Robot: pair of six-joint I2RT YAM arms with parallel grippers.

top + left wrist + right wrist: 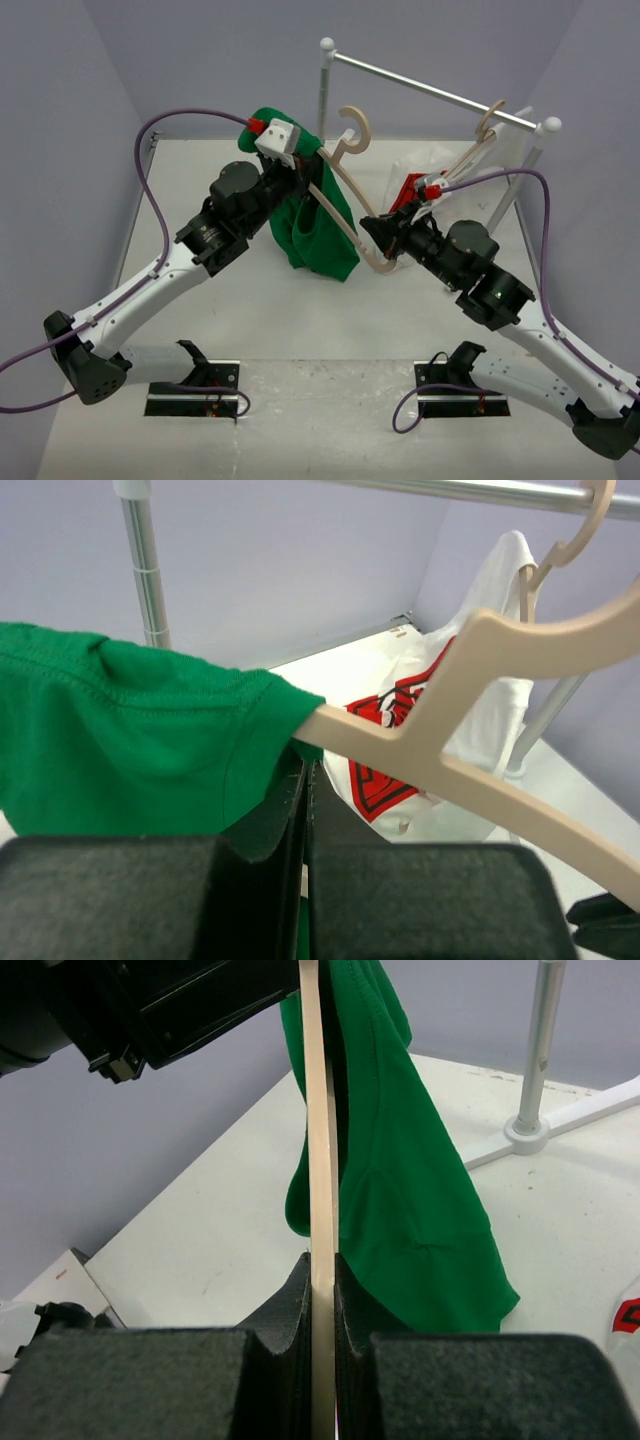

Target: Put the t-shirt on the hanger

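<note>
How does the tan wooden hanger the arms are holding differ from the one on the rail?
Held light-tan wooden hanger: off the metal rail, clamped in the right hand. The rail wooden hanger: hooked over the rail. The held one has a green t-shirt over one end only; the rail one wears a white red-printed garment. Both: same light wood, curved hook.

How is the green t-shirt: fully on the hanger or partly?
Partly: the t-shirt covers one arm of the hanger; the other arm is bare.
</note>
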